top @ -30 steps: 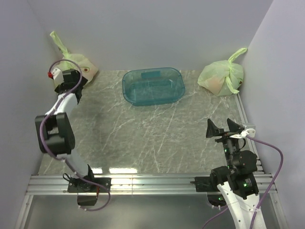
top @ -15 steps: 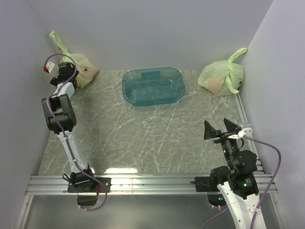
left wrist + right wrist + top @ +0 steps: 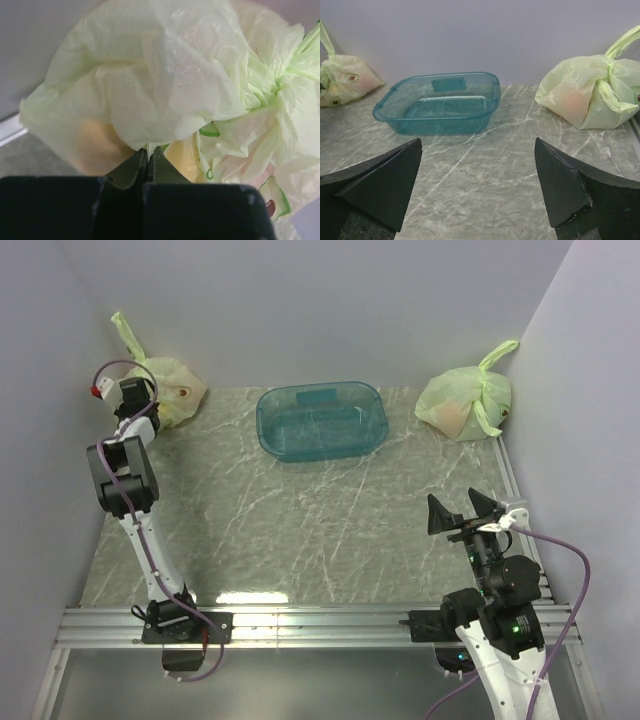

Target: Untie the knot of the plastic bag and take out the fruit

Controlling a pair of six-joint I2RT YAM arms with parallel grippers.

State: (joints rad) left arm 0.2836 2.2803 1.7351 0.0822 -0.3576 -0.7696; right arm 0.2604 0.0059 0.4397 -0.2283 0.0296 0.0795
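The plastic bag [image 3: 172,390], pale green and thin, sits in the back left corner against the wall. Its knot [image 3: 137,357] sends a thin tail up the wall; in the left wrist view the knot [image 3: 281,82] is at the right edge. My left gripper [image 3: 150,406] is at the bag's near left side, shut on a fold of its film [image 3: 148,151]. Fruit shows only as orange [image 3: 97,145] and yellow [image 3: 183,161] patches through the film. My right gripper [image 3: 462,512] hangs open over the near right of the table [image 3: 478,150], holding nothing.
A teal translucent tub [image 3: 322,420] stands at the back middle. A second tied pale green bag [image 3: 463,400], pinkish-orange showing through it, rests in the back right corner. Walls close in the left, back and right sides.
My left gripper reached further into the corner and shut on the bag's film; it was open before. The right arm has barely moved.
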